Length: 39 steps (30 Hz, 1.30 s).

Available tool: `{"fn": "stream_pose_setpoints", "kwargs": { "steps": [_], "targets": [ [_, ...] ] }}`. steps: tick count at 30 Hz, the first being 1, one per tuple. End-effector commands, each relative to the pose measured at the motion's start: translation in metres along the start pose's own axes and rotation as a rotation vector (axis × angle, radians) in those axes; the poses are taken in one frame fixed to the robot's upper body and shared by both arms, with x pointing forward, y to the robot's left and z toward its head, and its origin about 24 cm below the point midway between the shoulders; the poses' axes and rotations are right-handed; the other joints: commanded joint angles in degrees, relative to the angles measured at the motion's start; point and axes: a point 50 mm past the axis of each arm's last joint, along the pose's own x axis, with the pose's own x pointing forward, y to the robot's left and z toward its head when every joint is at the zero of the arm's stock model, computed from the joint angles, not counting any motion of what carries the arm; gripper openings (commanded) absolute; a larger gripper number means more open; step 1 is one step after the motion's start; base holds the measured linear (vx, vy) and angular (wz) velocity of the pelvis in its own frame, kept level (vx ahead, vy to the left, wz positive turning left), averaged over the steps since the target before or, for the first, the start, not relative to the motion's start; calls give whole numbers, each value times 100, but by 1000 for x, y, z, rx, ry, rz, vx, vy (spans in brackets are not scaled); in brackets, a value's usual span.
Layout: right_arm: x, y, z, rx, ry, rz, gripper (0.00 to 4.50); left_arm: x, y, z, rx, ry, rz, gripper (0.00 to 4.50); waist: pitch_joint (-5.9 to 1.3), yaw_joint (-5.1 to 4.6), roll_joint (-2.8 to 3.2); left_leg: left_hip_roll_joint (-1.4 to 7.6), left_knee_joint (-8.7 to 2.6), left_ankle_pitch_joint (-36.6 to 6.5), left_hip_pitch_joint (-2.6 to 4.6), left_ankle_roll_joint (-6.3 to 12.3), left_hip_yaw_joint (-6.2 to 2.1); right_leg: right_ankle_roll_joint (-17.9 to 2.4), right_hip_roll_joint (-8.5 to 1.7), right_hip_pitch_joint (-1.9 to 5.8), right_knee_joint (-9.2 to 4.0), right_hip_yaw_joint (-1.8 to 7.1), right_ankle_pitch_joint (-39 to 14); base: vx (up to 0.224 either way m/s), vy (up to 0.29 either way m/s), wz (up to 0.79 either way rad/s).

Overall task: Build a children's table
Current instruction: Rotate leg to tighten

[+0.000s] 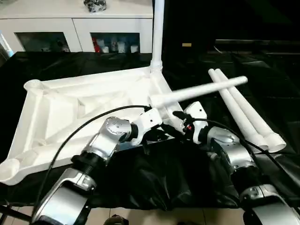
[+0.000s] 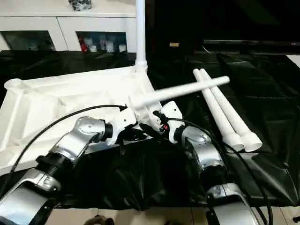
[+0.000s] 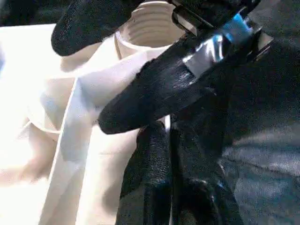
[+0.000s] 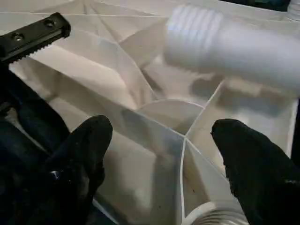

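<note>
Writing: no brand, label or readable lettering can be made out on any part.
Table top (image 1: 70,108): it is laid upside down on the black cloth (image 1: 154,178), ribbed underside up, with round sockets seen at its corners.
Fitted leg (image 1: 158,28): one white leg is stood upright in the far corner socket, in front of the white cabinet (image 1: 75,23).
Loose leg (image 1: 201,90): it is laid at a slant, its threaded end resting over the top's near right corner, its other end reaching across the spare legs.
Spare legs (image 1: 243,112): two white legs are laid side by side on the cloth to the right of the top, crossed by the loose leg.
Near corner socket (image 3: 150,26): a threaded round opening is seen close to both grippers.
Left gripper (image 1: 157,136): the black fingers (image 3: 150,183) are closed on the thin white rim of the top; it is placed at the top's near right edge, just under the loose leg's threaded end.
Right gripper (image 4: 164,154): the fingers are spread wide with nothing clasped between them; the ribs of the underside are seen in the gap. It is placed at the same corner, just beside the left gripper, with the loose leg's threaded end just beyond it.
</note>
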Motion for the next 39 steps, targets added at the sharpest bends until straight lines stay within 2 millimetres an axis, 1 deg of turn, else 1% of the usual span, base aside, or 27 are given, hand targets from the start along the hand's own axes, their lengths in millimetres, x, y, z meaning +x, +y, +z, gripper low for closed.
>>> {"fn": "stream_pose_setpoints", "kwargs": {
  "steps": [1,2,3,4,6,7,9,10,12,13,16,17,18,19,20,27,28,31,33,36,37,38,39],
  "targets": [
    [-8,0,-14,25,58,-12,390,-2,0,6,72,-35,-21,0,-435,-19,-131,119,-421,-1690,100,176,-73,-914,-223,270,-472,228,-2286,0,0,0],
    [-8,0,-14,25,58,-12,390,-2,0,6,72,-35,-21,0,-435,-10,-117,124,-424,-1698,111,170,-77,-896,-228,264,-476,229,-2326,0,0,0],
    [-9,0,-14,23,57,-12,390,-2,1,6,78,-32,-17,0,-432,-24,-120,122,-422,-1717,106,155,-77,-883,-231,262,-478,230,-2378,0,0,0],
    [-11,1,-14,18,52,-13,390,-4,2,6,93,-34,-9,0,-429,-16,-120,114,-419,-1711,107,153,-73,-837,-227,261,-497,228,-2440,0,0,0],
    [-14,1,-12,12,43,-21,390,-6,3,4,105,-35,-8,0,-420,-13,-112,119,-427,-1775,125,140,-74,-776,-225,246,-514,231,-2545,0,0,0],
    [-15,1,-11,9,40,-24,390,-7,3,4,113,-34,-9,0,-426,-16,-119,113,-427,-1766,107,136,-80,-744,-229,261,-512,230,-2565,0,0,0],
    [-19,0,-11,7,35,-33,390,-8,1,1,124,-34,-21,0,-428,-25,-122,112,-430,-1761,102,133,-85,-716,-232,260,-514,224,-2620,0,0,0],
    [-21,0,-11,6,33,-39,390,-8,0,0,127,-40,-27,0,-424,-25,-126,114,-426,-1767,109,139,-80,-710,-232,246,-522,228,-2637,0,0,0],
    [-22,0,-11,6,33,-41,390,-8,-1,0,127,-42,-31,0,-427,-32,-124,115,-427,-1765,101,135,-85,-721,-232,249,-513,224,-2636,0,0,0],
    [-25,0,-12,5,34,-51,390,-9,-3,-3,128,-53,-50,0,-423,-31,-145,113,-422,-1757,104,142,-77,-716,-232,241,-523,226,-2657,0,0,0],
    [-28,0,-13,4,36,-57,390,-11,-5,-6,141,-52,-60,0,-424,-23,-134,121,-427,-1742,109,144,-79,-704,-234,237,-518,232,-2642,0,0,0],
    [-28,0,-13,4,36,-58,390,-11,-5,-6,141,-54,-60,0,-425,-26,-154,120,-427,-1725,105,150,-77,-704,-233,239,-516,233,-2622,0,0,0],
    [-29,0,-13,5,36,-61,390,-13,-5,-6,137,-68,-69,0,-425,-25,-150,119,-427,-1706,104,153,-77,-719,-233,241,-506,234,-2601,0,0,0],
    [-31,0,-12,3,35,-64,390,-17,-4,-6,144,-87,-79,0,-419,-25,-173,121,-429,-1698,106,160,-75,-713,-233,236,-510,233,-2632,0,0,0],
    [-31,0,-12,3,35,-64,390,-17,-4,-6,144,-87,-79,0,-420,-18,-164,121,-428,-1684,104,160,-78,-701,-239,239,-507,236,-2640,0,0,0],
    [-36,0,-9,-11,24,-77,390,-28,-3,-7,170,-108,-106,0,-407,-19,-174,118,-431,-1722,110,136,-77,-603,-250,221,-531,238,-2853,0,0,0],
    [-38,0,-8,-12,18,-78,390,-32,-4,-10,174,-98,-129,0,-416,-26,-175,120,-436,-1701,100,129,-82,-618,-249,231,-516,236,-2809,0,0,0],
    [-43,-1,-7,-15,13,-78,390,-38,-6,-13,169,-98,-165,0,-415,-21,-176,131,-437,-1667,102,124,-77,-648,-250,226,-501,247,-2722,0,0,0],
    [-44,-1,-7,-16,11,-76,390,-41,-6,-13,160,-105,-181,0,-420,-17,-166,136,-441,-1639,105,130,-74,-711,-243,228,-476,252,-2557,0,0,0],
    [-48,-1,-6,-18,6,-75,390,-47,-6,-15,148,-108,-207,0,-424,-21,-168,130,-435,-1588,97,134,-62,-779,-233,236,-450,259,-2374,0,0,0],
    [-50,-1,-6,-19,3,-77,390,-50,-5,-16,145,-106,-213,0,-427,-11,-143,130,-430,-1572,106,132,-60,-801,-235,236,-443,264,-2320,0,0,0],
    [-50,-1,-6,-18,2,-78,390,-51,-5,-16,144,-101,-214,0,-429,-16,-149,127,-428,-1555,102,133,-57,-813,-235,239,-441,265,-2292,0,0,0],
    [-51,-2,-6,-18,1,-79,390,-52,-4,-17,142,-96,-214,0,-434,-16,-142,128,-428,-1541,102,130,-58,-832,-233,243,-429,264,-2247,0,0,0]
  ]
}}
